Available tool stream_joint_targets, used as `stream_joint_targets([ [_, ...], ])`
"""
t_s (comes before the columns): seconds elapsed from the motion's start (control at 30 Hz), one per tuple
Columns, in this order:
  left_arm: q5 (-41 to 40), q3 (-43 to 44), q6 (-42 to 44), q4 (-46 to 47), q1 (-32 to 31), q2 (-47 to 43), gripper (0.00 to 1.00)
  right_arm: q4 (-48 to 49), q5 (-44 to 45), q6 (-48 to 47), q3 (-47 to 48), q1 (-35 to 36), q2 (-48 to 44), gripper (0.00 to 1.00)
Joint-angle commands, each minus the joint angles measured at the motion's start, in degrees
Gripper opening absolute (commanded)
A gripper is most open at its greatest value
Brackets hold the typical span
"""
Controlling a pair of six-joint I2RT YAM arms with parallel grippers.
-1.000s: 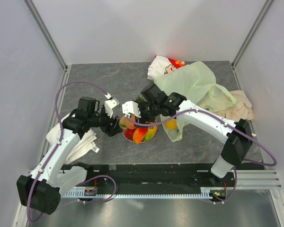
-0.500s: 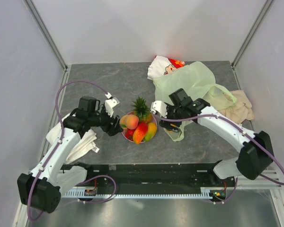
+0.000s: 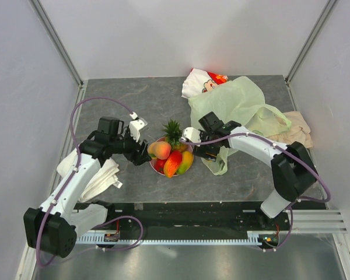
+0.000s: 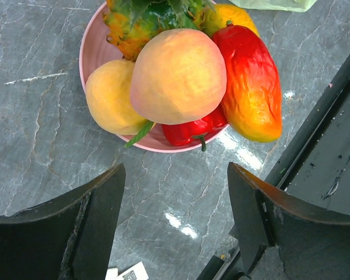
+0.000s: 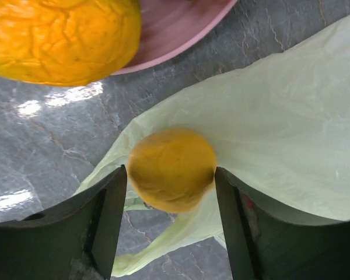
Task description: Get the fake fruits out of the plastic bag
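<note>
A pink plate holds fake fruits: a pineapple, a peach and a red-yellow mango. The left wrist view adds a red pepper under the peach. My left gripper stands open just left of the plate, with nothing between its fingers. The pale-green plastic bag lies to the right. On its near edge sits an orange. My right gripper is open, with a finger close on each side of the orange. The right gripper hides the orange from above.
A white-and-red cartoon pouch lies behind the bag and a beige cloth at its right. A white cloth lies under the left arm. The black front rail runs close to the plate.
My right gripper left the plate, uncovering the pineapple, and swung right and down to the bag's near edge, where it now straddles the orange. The left arm barely moved.
</note>
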Motion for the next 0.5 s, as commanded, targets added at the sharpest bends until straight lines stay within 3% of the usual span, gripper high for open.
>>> stream_joint_targets([
  [0.0,0.5,2.5,-0.4,0.8,0.7,0.5,0.78,2.1,3.4,-1.2,-0.2,-0.1,1.4,0.62],
  [0.2,0.8,3.1,-0.1,0.9,0.7,1.3,0.78,2.9,6.2,-1.2,-1.8,-0.4,1.6,0.56],
  [0.23,0.8,3.2,-0.1,1.0,0.8,1.3,0.78,2.7,5.9,-0.8,-1.8,-0.4,1.3,0.45],
  [0.3,0.6,3.6,0.0,0.9,0.8,1.3,0.78,1.6,4.0,-0.2,-1.1,-0.5,-0.5,0.37],
  [0.47,0.5,4.9,0.2,-0.5,0.8,1.4,0.78,-2.3,-3.8,4.5,7.6,-1.0,-5.1,0.41],
])
